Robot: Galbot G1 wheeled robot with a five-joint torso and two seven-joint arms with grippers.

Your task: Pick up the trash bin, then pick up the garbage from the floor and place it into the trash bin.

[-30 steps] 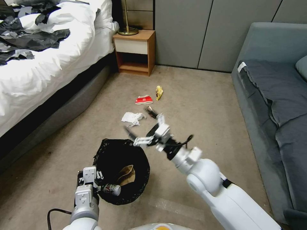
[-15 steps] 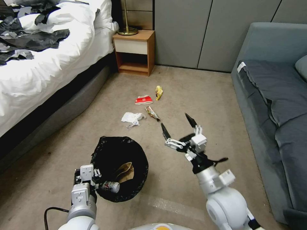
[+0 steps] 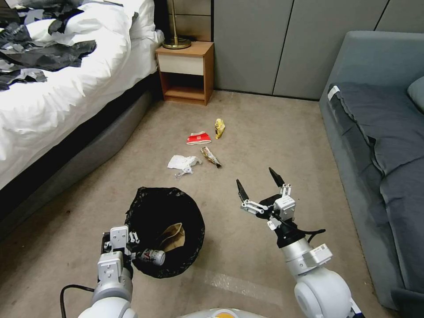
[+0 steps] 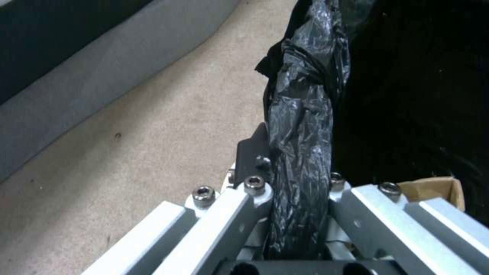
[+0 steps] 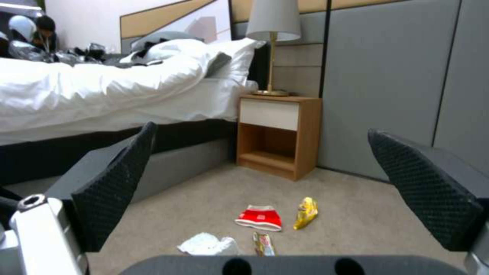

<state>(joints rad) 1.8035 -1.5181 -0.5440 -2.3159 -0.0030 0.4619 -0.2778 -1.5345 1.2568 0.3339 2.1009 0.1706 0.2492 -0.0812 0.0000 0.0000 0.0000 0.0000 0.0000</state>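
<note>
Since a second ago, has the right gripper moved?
Yes. The right gripper has swung from over the trash bin rim rightward toward the sofa, away from the white tissue, open and empty.

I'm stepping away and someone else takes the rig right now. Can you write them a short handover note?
Left gripper: shut on the trash bin rim, holding it low on the robot's left.
Right gripper: open, empty, in the air right of the bin, facing the litter.
Done: brown paper bag and a can are in the bin.
Left on the carpet: white tissue, dark wrapper, red-and-white packet, yellow wrapper.
</note>
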